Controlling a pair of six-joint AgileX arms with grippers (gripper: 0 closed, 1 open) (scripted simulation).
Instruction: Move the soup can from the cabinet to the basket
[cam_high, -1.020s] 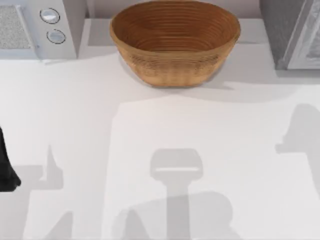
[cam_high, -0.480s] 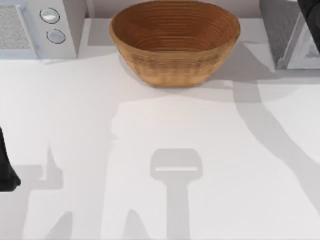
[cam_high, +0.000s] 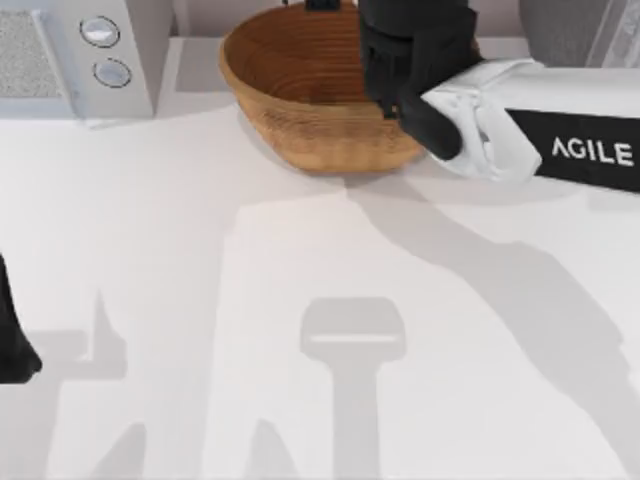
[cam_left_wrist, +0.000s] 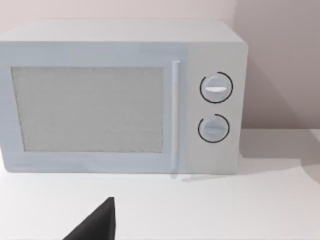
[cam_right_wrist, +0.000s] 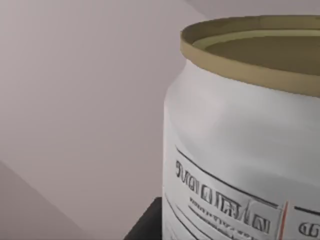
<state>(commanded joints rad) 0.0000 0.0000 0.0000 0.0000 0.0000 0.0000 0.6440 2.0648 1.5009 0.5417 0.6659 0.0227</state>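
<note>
Top view: R arm (cam_high: 560, 130) reaches in from the table's right side, its black wrist over the right half of the wicker basket (cam_high: 290, 90) at back centre. R gripper's opening: can't tell. R wrist view: soup can (cam_right_wrist: 240, 145) very close to the camera, white label w/ print, gold-toned rim; whether it is gripped can't be told. Cabinet (cam_high: 575, 30) at back right, partly hidden by the arm. L arm (cam_high: 12, 340) parked at left edge; its claw's opening can't be told. Microwave (cam_left_wrist: 120, 95) w/ two knobs at back left.
</note>
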